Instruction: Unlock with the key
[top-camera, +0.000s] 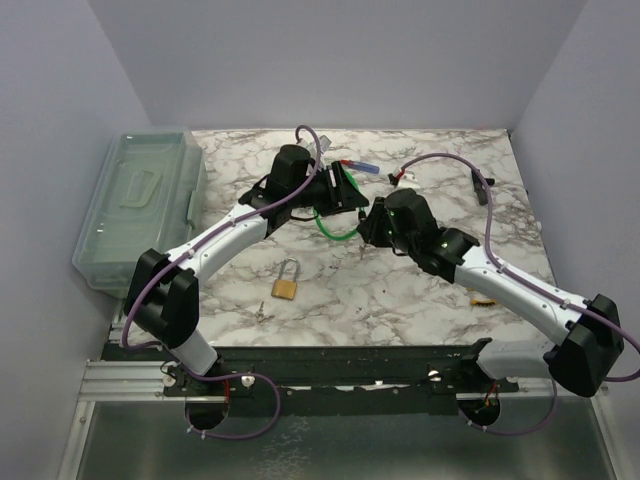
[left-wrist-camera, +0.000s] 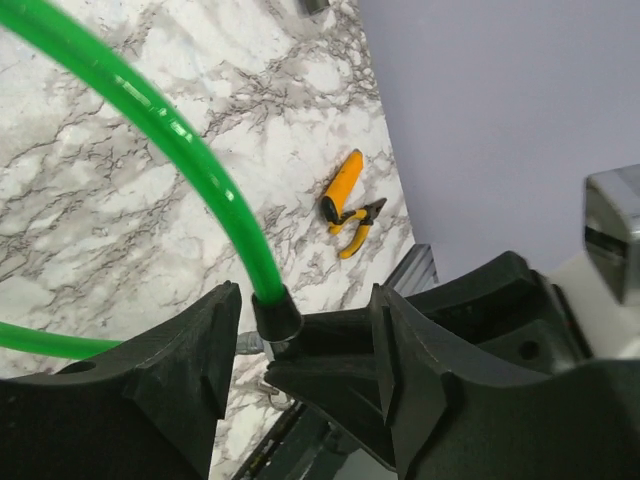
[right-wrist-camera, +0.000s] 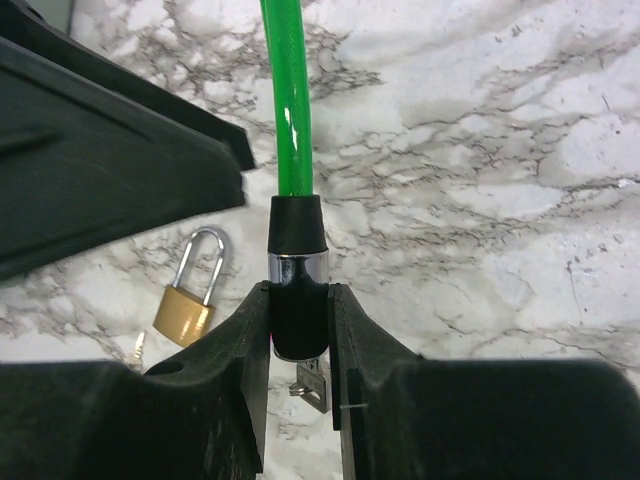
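A green cable lock loops between my two grippers. My right gripper is shut on its black, chrome-ringed lock body, which stands upright between the fingers. A silver key sticks out below the body. The left gripper is open, its fingers standing either side of the same lock end without touching it. From above, the left gripper and the right gripper meet at mid-table. A brass padlock lies on the marble nearer the bases.
A clear plastic box stands at the table's left edge. Small loose keys lie beside the padlock. Orange-handled pliers lie to the right. A marker and a black tool sit at the back.
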